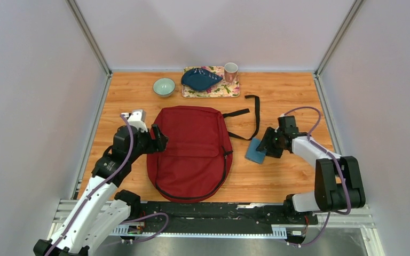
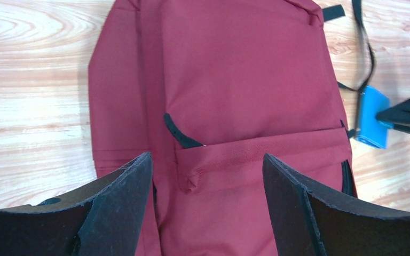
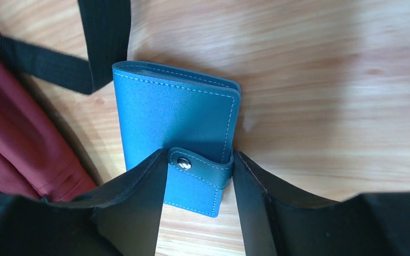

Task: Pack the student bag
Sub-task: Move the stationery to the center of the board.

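Observation:
The student bag [image 1: 192, 149] is a large dark red backpack lying flat in the middle of the table, with its black straps [image 1: 256, 114] trailing to the right. My left gripper [image 1: 159, 140] is open at the bag's left edge. In the left wrist view its fingers [image 2: 123, 205] straddle the front pocket's corner [image 2: 208, 160]. A small blue wallet [image 1: 255, 151] lies to the right of the bag. My right gripper [image 1: 269, 143] is narrowed on the wallet's near end [image 3: 192, 186]. One finger overlaps the wallet's left part and the other presses its snap strap [image 3: 203, 168].
At the back stand a green bowl [image 1: 164, 86] and a floral tray [image 1: 229, 90] holding a dark blue pouch [image 1: 200, 79] and a pink cup [image 1: 230, 71]. White walls enclose the table on three sides. A black strap [image 3: 104, 37] lies just beyond the wallet.

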### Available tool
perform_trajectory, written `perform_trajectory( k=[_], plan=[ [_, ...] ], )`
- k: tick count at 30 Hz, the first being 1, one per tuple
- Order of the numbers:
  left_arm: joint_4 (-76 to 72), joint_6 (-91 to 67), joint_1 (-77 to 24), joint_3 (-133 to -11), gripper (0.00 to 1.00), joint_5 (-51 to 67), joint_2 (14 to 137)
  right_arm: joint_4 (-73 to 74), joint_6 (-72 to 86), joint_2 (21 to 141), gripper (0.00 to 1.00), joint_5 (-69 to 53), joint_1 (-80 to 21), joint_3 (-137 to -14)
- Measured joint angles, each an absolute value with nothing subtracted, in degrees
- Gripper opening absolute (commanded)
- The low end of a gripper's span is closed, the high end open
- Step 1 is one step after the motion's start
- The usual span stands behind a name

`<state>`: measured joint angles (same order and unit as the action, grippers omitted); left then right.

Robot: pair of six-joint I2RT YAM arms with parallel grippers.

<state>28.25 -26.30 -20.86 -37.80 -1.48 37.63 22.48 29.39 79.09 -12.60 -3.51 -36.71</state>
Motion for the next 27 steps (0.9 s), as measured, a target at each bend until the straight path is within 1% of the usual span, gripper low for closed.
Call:
perform_trajectory(
  k=[3,6,13,21,27],
  plan=[
    [28.0,-26.3,-20.9,-38.0,0.83,0.8,38.2,22.7,28.4,81.0,0.54,-11.8,-8.8,-38.6],
    [27.9,-26.0,-20.8,-38.6,0.83,3.6,38.4,22.6,27.8,81.2,0.57,-11.6,-11.1,-38.9],
    [27.0,-25.0,-20.8,-41.9,0.83,10.4,40.2,25.3,27.8,77.6,0.65,-10.5,-11.5,-37.5],
    [26.9,-24.5,-20.8,-42.0,0.83,13.7,40.2,27.5,29.7,70.9,0.67,-8.0,-11.5,-36.0],
    [27.5,-23.4,-20.8,-42.0,0.84,13.7,39.7,27.2,31.5,69.1,0.67,-7.4,-11.5,-33.9]
  ],
)
